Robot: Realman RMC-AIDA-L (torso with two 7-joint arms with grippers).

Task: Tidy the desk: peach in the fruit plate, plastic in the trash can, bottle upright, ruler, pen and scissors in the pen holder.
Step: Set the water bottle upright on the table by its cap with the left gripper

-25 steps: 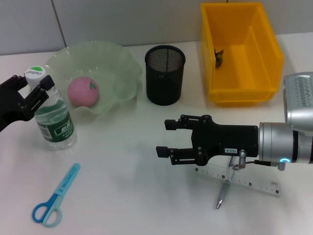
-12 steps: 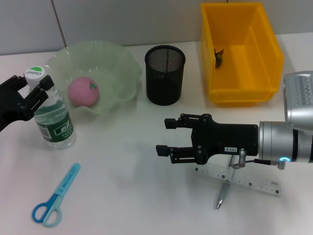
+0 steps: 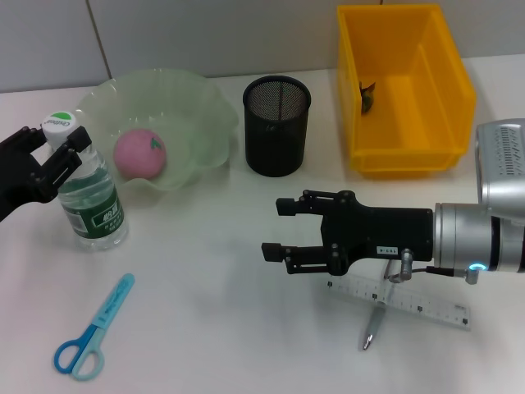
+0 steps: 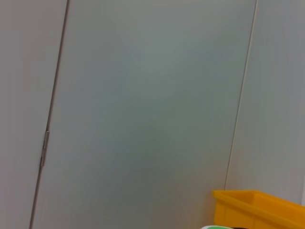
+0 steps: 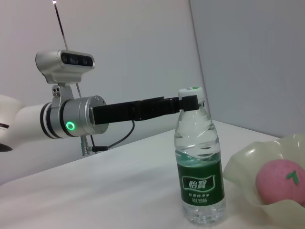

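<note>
At the desk's left edge, the left gripper (image 3: 57,141) is clamping the cap of the upright bottle (image 3: 89,197), scissors (image 3: 89,330) lying nearer. The peach (image 3: 139,152) is sitting in the plate (image 3: 205,107) beside the holder (image 3: 276,125). The right gripper (image 3: 275,230) is hovering open above the ruler (image 3: 410,300) and pen (image 3: 373,325).

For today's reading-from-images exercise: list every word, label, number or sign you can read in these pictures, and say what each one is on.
"怡寶": white characters on the green label of the bottle.
Cap of the bottle: green print, too small to read.
Small white sticker on the right gripper: too small to read.
Ruler: tick marks only, numbers unreadable.
Nothing else carries text.
</note>
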